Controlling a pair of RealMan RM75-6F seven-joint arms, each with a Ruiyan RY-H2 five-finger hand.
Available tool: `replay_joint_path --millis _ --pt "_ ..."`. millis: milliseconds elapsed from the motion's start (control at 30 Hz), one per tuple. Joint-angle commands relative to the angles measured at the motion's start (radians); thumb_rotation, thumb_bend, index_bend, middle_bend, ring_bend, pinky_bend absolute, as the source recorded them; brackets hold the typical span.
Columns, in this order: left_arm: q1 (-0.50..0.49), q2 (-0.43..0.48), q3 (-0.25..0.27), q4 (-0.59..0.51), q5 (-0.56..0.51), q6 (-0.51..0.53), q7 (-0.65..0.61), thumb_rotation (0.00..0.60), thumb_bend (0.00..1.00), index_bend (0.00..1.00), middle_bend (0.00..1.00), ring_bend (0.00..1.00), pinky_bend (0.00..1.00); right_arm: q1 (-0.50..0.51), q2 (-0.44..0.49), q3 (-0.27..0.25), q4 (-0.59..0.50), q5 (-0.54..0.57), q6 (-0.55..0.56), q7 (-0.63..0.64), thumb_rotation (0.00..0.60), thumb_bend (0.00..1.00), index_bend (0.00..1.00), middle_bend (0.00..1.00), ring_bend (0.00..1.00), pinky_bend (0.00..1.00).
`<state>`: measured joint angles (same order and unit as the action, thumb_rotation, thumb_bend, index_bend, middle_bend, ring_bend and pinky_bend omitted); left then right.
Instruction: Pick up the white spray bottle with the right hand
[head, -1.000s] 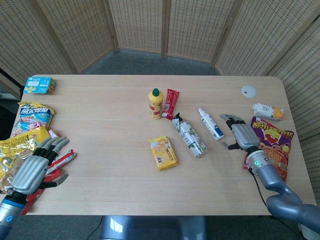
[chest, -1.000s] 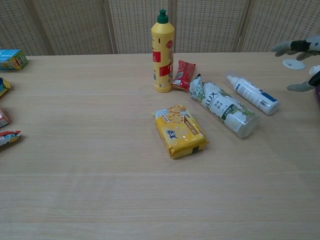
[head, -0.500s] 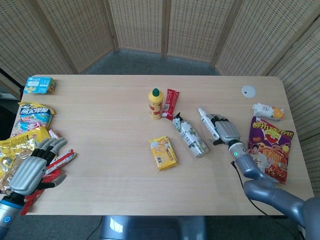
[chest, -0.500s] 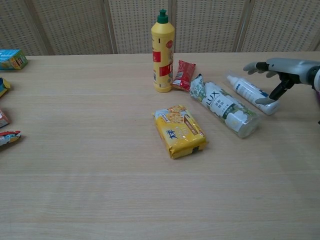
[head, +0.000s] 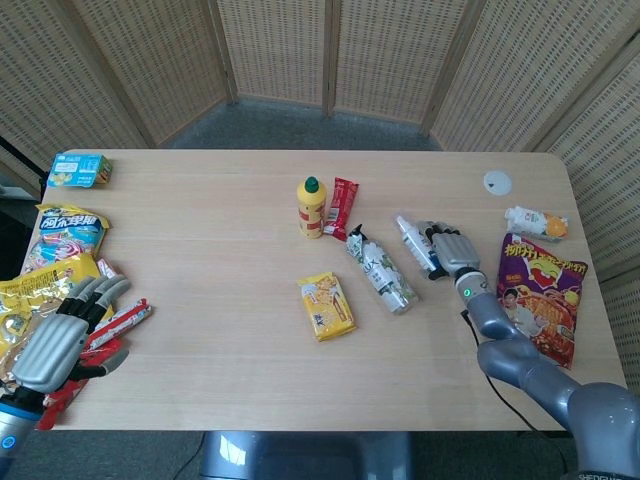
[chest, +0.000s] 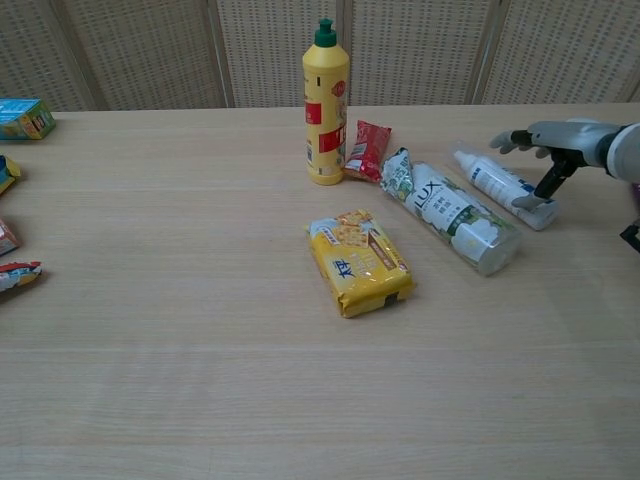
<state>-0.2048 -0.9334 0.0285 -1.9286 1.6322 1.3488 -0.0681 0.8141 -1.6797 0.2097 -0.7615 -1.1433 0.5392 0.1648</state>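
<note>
Fingers (chest: 512, 138) over blue-labelled white spray bottle (chest: 500, 184)

The right hand (head: 450, 250) is hovering low at the end of its outstretched arm, fingers (chest: 512, 139) spread and thumb hanging down — holding nothing — while the left hand (head: 62, 335) is held raised palm-down, fingers extended and slightly apart.

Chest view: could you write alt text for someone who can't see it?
A robot's right hand reaches over the white spray bottle lying on a wooden table. Nearby lie a Lux packet and a yellow snack pack; a yellow bottle stands upright behind.
</note>
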Motion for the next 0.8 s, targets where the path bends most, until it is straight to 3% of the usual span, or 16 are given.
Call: replay_joint_path --millis 33,267,433,633,800 --pt "0.001 0.000 0.001 0.000 0.002 0.002 -0.001 0.600 0.31 0.00 0.00 0.00 0.00 0.006 -0.013 -0.001 0.033 0.002 -0.023 0.004 0.600 0.29 0.00 0.00 0.00 0.00" --pt "0.002 0.004 0.003 -0.003 0.009 0.008 -0.004 0.600 0.31 0.00 0.00 0.00 0.00 0.001 -0.036 -0.005 0.093 0.014 -0.055 -0.007 0.600 0.30 0.00 0.02 0.00 0.01" --pt "0.004 0.007 0.004 -0.005 0.010 0.012 -0.005 0.600 0.31 0.00 0.00 0.00 0.00 -0.002 -0.046 0.001 0.118 0.013 -0.050 -0.005 0.600 0.30 0.05 0.17 0.01 0.22" --pt "0.003 0.006 0.004 -0.010 0.010 0.009 -0.001 0.600 0.31 0.00 0.00 0.00 0.00 -0.005 -0.052 0.005 0.139 0.010 -0.058 0.001 0.600 0.30 0.19 0.33 0.19 0.48" --pt "0.003 0.007 0.004 -0.012 0.008 0.009 0.001 0.600 0.31 0.00 0.00 0.00 0.00 -0.008 -0.058 0.006 0.152 0.004 -0.057 0.000 0.600 0.30 0.27 0.40 0.26 0.53"
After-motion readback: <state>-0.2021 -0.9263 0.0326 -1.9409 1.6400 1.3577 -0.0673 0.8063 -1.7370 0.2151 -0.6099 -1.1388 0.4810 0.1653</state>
